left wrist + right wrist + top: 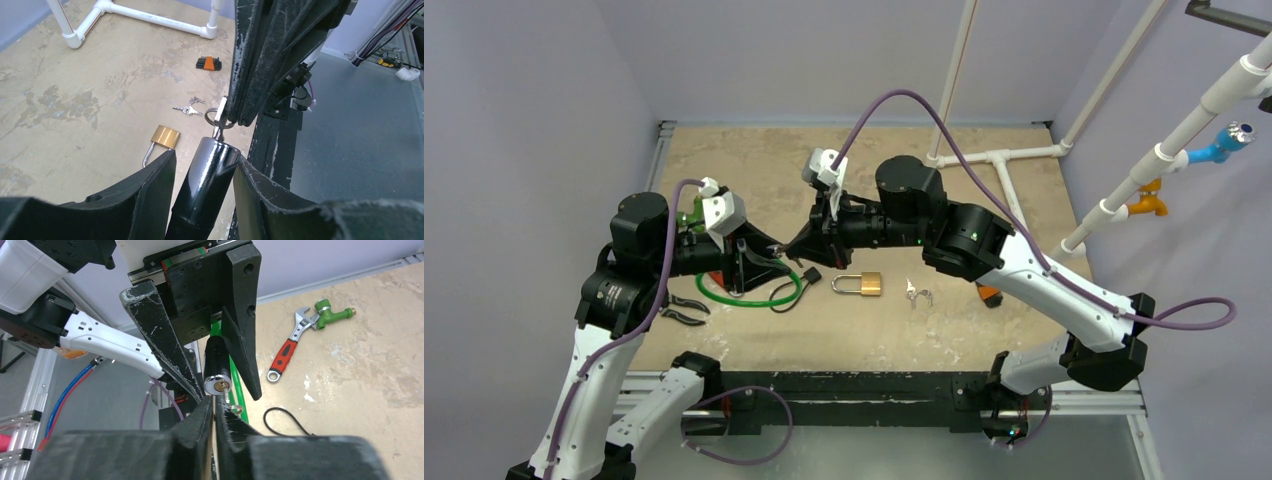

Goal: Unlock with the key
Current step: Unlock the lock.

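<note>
My left gripper (205,162) is shut on a black cylinder lock (207,185) and holds it above the table; its green cable (749,295) hangs down to the tabletop. The lock's chrome face with a brass keyhole (218,385) points at my right gripper (214,405). A small silver key (226,392) sits in that keyhole, its ring (236,410) dangling. My right gripper is slightly open beside the key's head (220,111). In the top view the two grippers meet tip to tip, left (769,258) and right (799,245).
A brass padlock (861,284) lies on the table with a bunch of spare keys (917,294) to its right. Pliers (682,310) lie at the left. A red-handled wrench (287,347), a green fitting (332,312), an orange hex-key set (209,63) and white pipes (994,155) lie further off.
</note>
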### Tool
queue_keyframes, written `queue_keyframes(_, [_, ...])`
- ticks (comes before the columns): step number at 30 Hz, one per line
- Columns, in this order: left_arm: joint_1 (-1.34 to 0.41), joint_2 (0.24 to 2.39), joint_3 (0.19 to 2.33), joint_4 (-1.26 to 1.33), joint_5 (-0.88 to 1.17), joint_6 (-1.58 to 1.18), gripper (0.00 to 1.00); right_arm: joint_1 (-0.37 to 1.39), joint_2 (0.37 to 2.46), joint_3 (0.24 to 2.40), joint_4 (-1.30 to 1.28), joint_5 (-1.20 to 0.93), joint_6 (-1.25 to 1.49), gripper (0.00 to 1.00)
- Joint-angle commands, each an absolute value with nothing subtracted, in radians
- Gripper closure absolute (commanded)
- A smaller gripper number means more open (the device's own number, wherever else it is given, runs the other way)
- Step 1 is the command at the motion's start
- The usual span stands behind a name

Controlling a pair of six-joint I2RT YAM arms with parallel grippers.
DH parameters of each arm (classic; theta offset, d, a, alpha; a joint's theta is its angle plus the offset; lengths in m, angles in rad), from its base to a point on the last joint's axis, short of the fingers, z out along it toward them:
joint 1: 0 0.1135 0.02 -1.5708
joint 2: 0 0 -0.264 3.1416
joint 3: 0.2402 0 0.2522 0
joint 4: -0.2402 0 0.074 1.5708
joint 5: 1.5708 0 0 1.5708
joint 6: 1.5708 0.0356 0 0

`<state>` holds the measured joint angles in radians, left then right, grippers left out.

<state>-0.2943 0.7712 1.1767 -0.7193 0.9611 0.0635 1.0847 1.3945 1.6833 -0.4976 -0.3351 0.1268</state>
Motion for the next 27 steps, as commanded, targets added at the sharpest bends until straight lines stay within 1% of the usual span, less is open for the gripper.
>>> queue_keyframes(1, [-0.291, 0.757, 1.226, -0.657, 0.990, 0.059, 1.00, 1.082, 1.379, 1.723, -0.484, -0.346, 0.109, 0.87])
queue_keyframes(2, [-0.291, 0.757, 1.224, -0.659, 0.990, 0.060, 1.00, 1.082, 1.369, 1.724, -0.489, -0.337, 0.105, 0.82])
queue_keyframes(4, [-0.291, 0.757, 1.224, -0.657, 0.991, 0.057, 1.00, 1.082, 1.347, 1.726, -0.494, -0.314, 0.100, 0.78])
queue_keyframes(12, [-0.291, 0.757, 1.222, -0.643, 0.997, 0.043, 1.00, 1.082, 1.332, 1.705, -0.500, -0.269, 0.094, 0.80])
queue_keyframes(17, [-0.291, 0.755, 1.224, -0.649, 0.996, 0.044, 1.00, 1.082, 1.352, 1.712, -0.485, -0.292, 0.099, 0.77])
queue_keyframes(21, [-0.291, 0.756, 1.224, -0.647, 0.994, 0.046, 1.00, 1.081, 1.368, 1.723, -0.482, -0.309, 0.106, 0.77])
queue_keyframes(27, [-0.291, 0.756, 1.220, -0.640, 0.997, 0.043, 1.00, 1.082, 1.387, 1.719, -0.470, -0.328, 0.113, 0.81])
